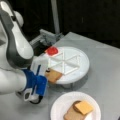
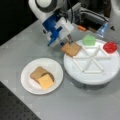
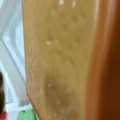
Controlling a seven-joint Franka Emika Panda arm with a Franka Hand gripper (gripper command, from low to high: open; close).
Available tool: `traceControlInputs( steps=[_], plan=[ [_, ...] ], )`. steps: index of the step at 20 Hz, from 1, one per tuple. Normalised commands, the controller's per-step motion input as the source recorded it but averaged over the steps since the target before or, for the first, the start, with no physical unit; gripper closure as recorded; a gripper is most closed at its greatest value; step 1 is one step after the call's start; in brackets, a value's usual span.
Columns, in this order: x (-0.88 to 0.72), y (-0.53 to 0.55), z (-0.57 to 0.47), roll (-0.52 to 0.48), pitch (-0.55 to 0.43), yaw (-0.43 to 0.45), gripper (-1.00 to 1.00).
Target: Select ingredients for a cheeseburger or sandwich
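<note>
Though its grip is hidden behind the blue body, the hand (image 2: 68, 40) sits at the rim of the divided tray (image 2: 110, 67), touching the bread square (image 2: 71, 49) there, which looks light, stiff, thin, best pinched across an edge.

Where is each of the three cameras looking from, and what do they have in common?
Front view: from above, arm at its left, gripper at the bread square on the divided tray; plate at bottom.
Front view: from the opposite side, arm at top, gripper at the bread square; plate at left.
Wrist view: pressed close to the bread square; no gripper shows.
Both front views share tray, red disc, and the plate's stack.
</note>
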Motion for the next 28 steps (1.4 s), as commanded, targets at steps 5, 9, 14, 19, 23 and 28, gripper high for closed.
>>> traceControlInputs(
  steps=[5, 9, 14, 19, 23, 28],
  plan=[
    [0.31, -0.20, -0.06, 0.168, -0.021, 0.068, 1.00],
    [0.30, -0.22, -0.07, 0.160, -0.004, 0.071, 1.00],
    [0.26, -0.24, -0.12, 0.148, 0.031, 0.060, 1.00],
    [0.27, -0.23, -0.10, 0.152, 0.057, 0.055, 1.00],
    [0.30, -0.25, -0.09, 0.151, 0.064, 0.053, 1.00],
    [0.33, -0.31, -0.09, 0.149, 0.077, 0.050, 1.00]
  ],
)
